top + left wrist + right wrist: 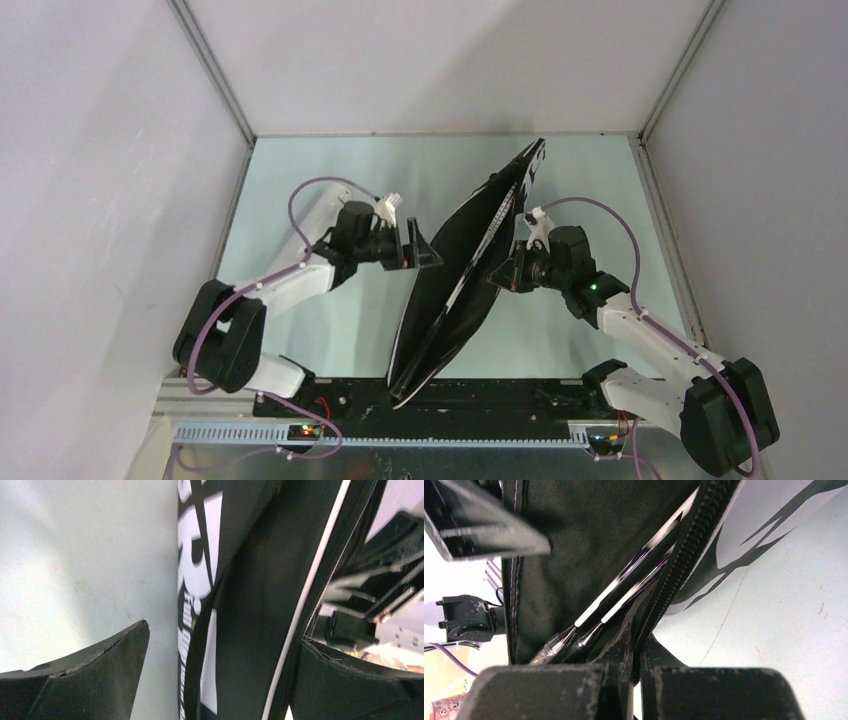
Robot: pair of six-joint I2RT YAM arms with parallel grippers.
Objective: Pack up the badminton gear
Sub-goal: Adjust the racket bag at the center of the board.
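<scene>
- Near edge: the black racket bag (pixel 450 290) stands on its long edge on the table (pixel 330 180). Its near end sits between the 2 arm bases, and its body runs diagonally away.
- Mid-table, right: the right gripper (pixel 503 272) is clenched on the bag's zipper edge (pixel 684 550). The right wrist view shows 2 racket shafts (pixel 624 590) lying side by side inside the open mouth.
- Mid-table, left: the left gripper (pixel 425 246) is released, jaws wide. It sits just beside the white-lettered side and grasps nothing.
- Far: the bag's far end reaches toward the back wall. No shuttlecocks or tube are visible.
- Step, as judged: the rackets are in, and closing the bag is in hand.
- Next move, as judged: the left gripper must find the zipper pull, which is hidden in these views, while the right keeps the edge taut.
</scene>
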